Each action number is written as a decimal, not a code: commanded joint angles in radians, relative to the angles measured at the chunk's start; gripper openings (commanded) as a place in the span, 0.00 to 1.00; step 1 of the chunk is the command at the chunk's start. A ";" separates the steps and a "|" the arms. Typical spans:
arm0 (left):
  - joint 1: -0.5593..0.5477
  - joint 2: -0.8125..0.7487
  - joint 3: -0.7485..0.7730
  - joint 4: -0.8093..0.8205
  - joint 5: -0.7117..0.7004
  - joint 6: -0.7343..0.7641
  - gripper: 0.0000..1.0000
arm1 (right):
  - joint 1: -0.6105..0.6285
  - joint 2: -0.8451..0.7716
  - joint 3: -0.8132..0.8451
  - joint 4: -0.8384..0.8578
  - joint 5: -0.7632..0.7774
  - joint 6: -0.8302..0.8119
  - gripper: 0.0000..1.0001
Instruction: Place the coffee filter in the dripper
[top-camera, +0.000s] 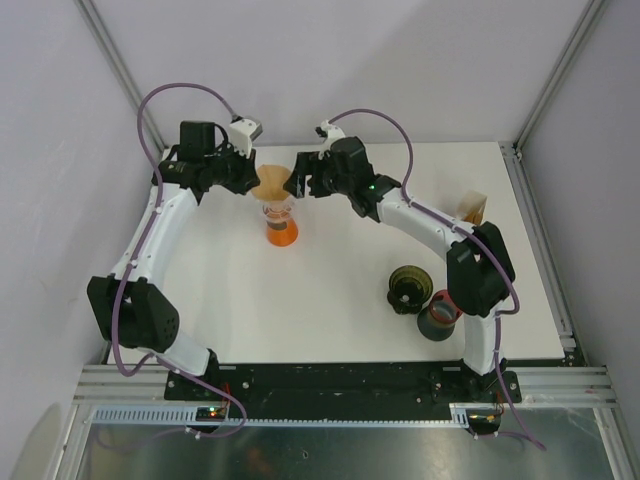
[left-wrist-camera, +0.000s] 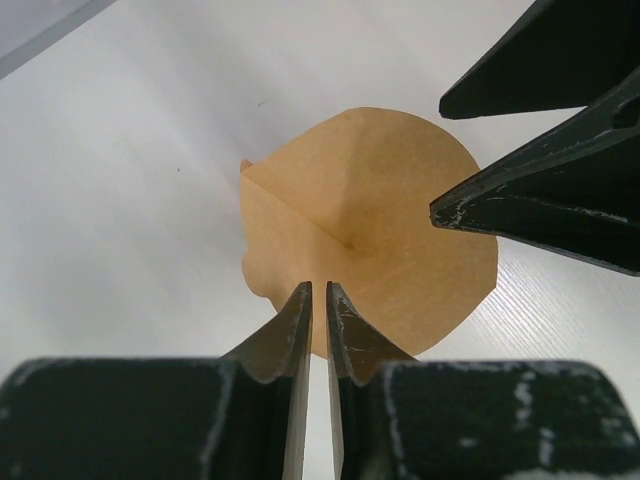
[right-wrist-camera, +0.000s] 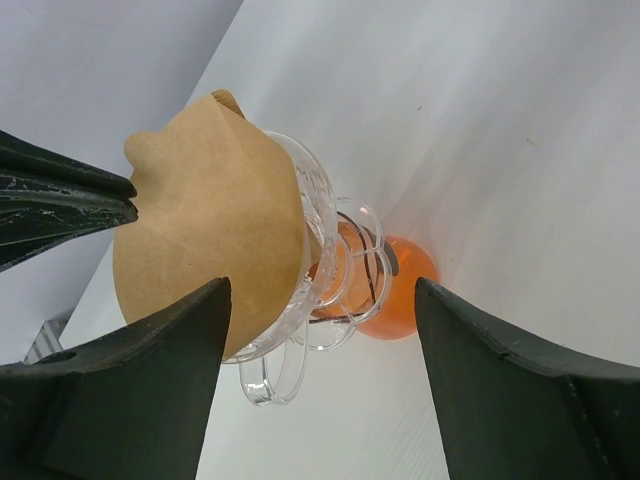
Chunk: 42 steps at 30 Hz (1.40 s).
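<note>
The brown paper coffee filter (top-camera: 272, 182) sits as an open cone in the clear glass dripper (right-wrist-camera: 318, 215), which stands on an orange server (top-camera: 281, 232) at the back middle of the table. My left gripper (top-camera: 250, 181) is on the filter's left side, jaws almost together on its rim (left-wrist-camera: 319, 292). The filter (left-wrist-camera: 380, 230) is in the middle of the left wrist view. My right gripper (top-camera: 301, 181) is open on the filter's right side; its fingers (right-wrist-camera: 322, 290) stand wide apart on either side of the dripper and touch nothing. The filter (right-wrist-camera: 210, 240) leans out over the dripper's rim.
A dark round dripper-like piece (top-camera: 408, 288) and a dark cup with a red rim (top-camera: 438, 315) stand at the front right by the right arm. A tan object (top-camera: 474, 208) stands near the right edge. The white table (top-camera: 300, 300) is walled at the back and sides.
</note>
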 joint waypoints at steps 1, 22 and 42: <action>0.006 -0.030 0.027 0.015 0.011 0.010 0.15 | 0.004 -0.078 0.060 -0.014 0.014 -0.040 0.79; 0.004 -0.135 0.050 0.013 0.041 0.033 0.68 | -0.217 -0.514 -0.193 -0.079 -0.152 -0.077 0.99; -0.014 -0.237 -0.081 0.014 0.099 0.060 0.77 | -0.282 -0.903 -0.342 -0.829 0.168 -0.703 0.99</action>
